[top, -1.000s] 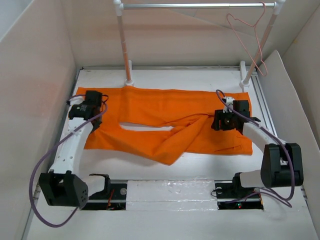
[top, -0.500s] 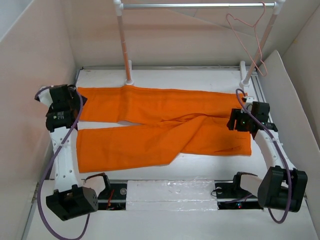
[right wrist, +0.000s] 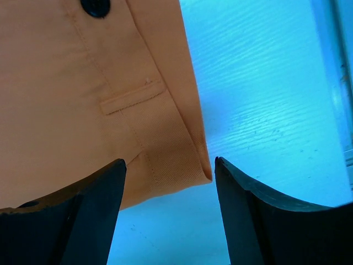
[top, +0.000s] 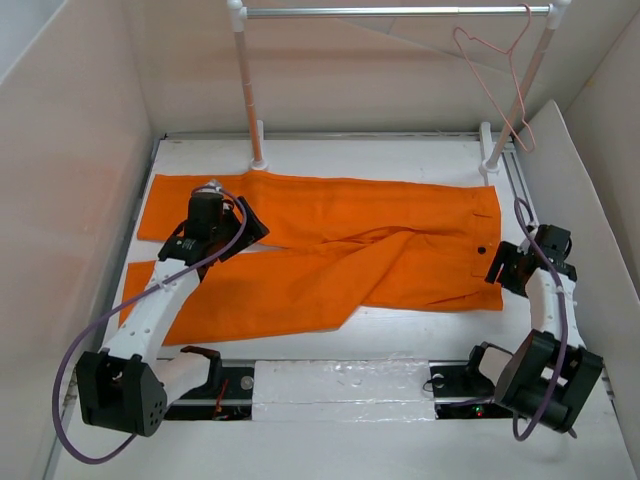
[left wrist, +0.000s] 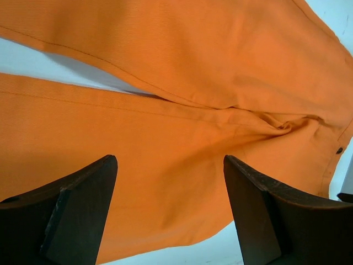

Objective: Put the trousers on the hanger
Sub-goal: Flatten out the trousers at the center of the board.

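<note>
Top view: trousers (top: pixel 330 255) flat on the white surface (top: pixel 380 155), waistband edge to the right, hems to the left, bare strips along the far and near edges. Hanger (top: pixel 513 90) up on the rail (top: pixel 390 12), far right, well apart from the cloth. Left gripper (top: pixel 238 228) over the split between the legs, in from the left wall since half a second ago. Right gripper (top: pixel 505 268) now off the waistband, beside its edge.

Left wrist: jaws spread wide, empty, above the crotch seam.

Right wrist: jaws released, nothing between them, with the waistband corner visible below through the gap and open surface to the right.
</note>
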